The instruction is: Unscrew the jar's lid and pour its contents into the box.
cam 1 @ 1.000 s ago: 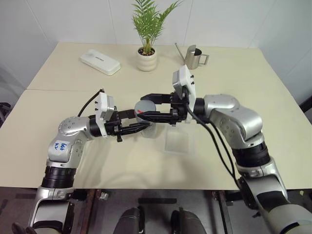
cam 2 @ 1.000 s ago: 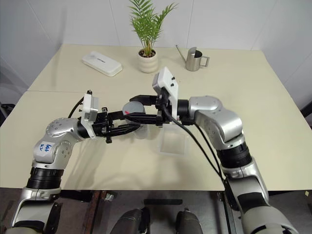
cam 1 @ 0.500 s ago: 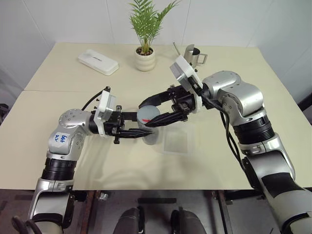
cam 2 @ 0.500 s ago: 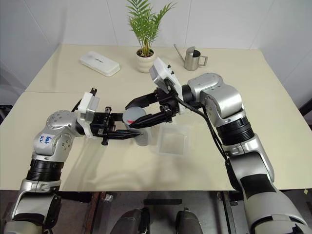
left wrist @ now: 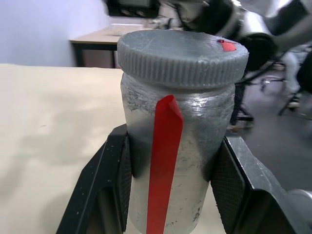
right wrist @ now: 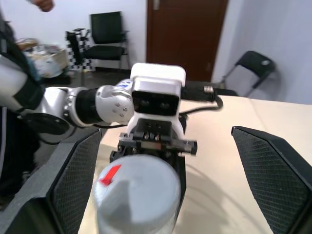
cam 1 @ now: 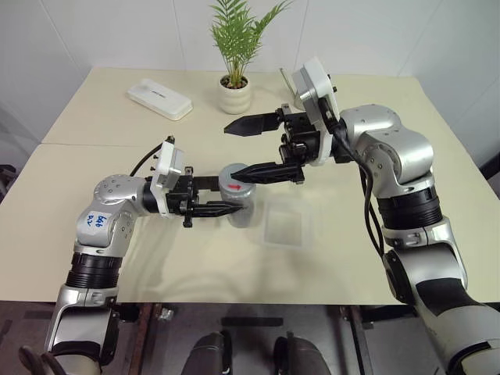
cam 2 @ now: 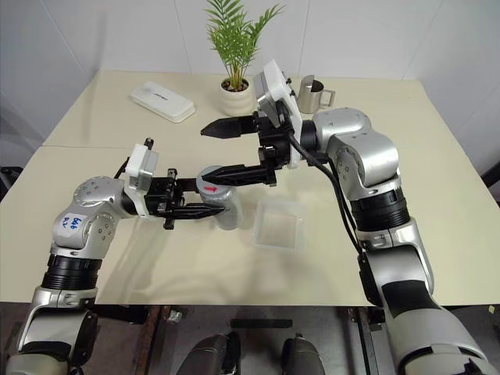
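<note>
Jar (cam 1: 238, 205) upright above the bench (cam 1: 94, 234), lid (cam 1: 233, 176) on, box (cam 1: 286, 225) just beside it. Left claw (cam 1: 231, 197) clamps the jar's body. We judge the right claw (cam 1: 241, 147), spread wide and empty, must drop onto the lid.

Office or lab test room. Plain white walls; cream table (cam 1: 94, 234) made of two tops butted together, seam near its left edge. Potted palm (cam 1: 236, 74) at the far edge. Black chairs (right wrist: 108, 36), dark wooden door (right wrist: 185, 34), second desk (left wrist: 97, 39) beyond.
</note>
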Controlling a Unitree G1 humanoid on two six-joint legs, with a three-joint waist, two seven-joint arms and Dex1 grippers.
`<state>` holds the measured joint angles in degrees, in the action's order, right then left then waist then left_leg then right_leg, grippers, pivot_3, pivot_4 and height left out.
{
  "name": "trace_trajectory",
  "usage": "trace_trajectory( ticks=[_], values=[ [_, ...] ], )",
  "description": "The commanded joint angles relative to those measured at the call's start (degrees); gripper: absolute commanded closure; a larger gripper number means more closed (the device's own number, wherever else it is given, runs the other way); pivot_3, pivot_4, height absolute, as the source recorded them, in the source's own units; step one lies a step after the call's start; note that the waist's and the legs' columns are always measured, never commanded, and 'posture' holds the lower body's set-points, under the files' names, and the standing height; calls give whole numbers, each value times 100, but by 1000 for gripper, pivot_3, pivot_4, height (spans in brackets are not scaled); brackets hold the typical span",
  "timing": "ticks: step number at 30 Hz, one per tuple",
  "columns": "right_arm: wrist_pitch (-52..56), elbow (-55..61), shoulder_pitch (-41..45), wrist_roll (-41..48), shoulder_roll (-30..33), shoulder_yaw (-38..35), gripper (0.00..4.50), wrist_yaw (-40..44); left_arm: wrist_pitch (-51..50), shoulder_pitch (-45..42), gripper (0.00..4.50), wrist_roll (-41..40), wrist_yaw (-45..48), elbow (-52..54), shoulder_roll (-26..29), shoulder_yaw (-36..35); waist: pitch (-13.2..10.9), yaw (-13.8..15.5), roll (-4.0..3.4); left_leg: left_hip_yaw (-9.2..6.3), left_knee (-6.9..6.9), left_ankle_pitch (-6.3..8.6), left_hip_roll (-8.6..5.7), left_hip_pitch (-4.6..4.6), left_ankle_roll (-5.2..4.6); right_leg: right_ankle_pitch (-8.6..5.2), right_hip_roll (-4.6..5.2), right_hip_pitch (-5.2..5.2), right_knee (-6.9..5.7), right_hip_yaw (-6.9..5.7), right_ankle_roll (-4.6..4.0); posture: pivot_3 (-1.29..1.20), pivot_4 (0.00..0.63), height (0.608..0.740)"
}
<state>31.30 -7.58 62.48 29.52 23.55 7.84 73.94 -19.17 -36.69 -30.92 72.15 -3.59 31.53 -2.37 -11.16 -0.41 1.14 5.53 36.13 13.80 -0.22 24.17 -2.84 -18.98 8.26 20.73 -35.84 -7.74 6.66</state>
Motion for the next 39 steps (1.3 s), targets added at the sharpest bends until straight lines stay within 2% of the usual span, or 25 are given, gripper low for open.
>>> trace_trajectory(
  ticks=[1, 11, 17, 39],
  values=[
    [22, 538, -108, -158, 19, -2, 13, -428, 124, -16, 2644, 11, -200, 17, 2, -161, 0, 0, 0, 0, 0, 0, 0, 0, 0, 0, 0, 0, 0, 0, 0, 0, 150, 740],
    [549, 1148, -361, -409, -224, 257, 13, -1456, 95, -120, 2644, -7, -409, -78, -45, -53, 0, -8, 0, 1, 1, -1, 0, 0, 2, 0, -2, 1, -2, 1, 0, 0, 150, 740],
    [379, 857, -291, -489, -343, 166, 13, -1667, -83, -153, 2644, -123, -402, -20, -76, -43, 0, -6, 0, 1, 0, -1, 0, 0, 2, 0, -3, 1, -2, 0, 0, 0, 150, 740],
    [-471, -307, -417, -385, 473, -362, 13, -998, 150, -32, 2644, -201, -246, 85, -144, -209, 0, -6, 0, 2, 2, -2, 0, 0, 0, 0, -4, 0, -2, 0, 0, 0, 150, 740]
  ],
)
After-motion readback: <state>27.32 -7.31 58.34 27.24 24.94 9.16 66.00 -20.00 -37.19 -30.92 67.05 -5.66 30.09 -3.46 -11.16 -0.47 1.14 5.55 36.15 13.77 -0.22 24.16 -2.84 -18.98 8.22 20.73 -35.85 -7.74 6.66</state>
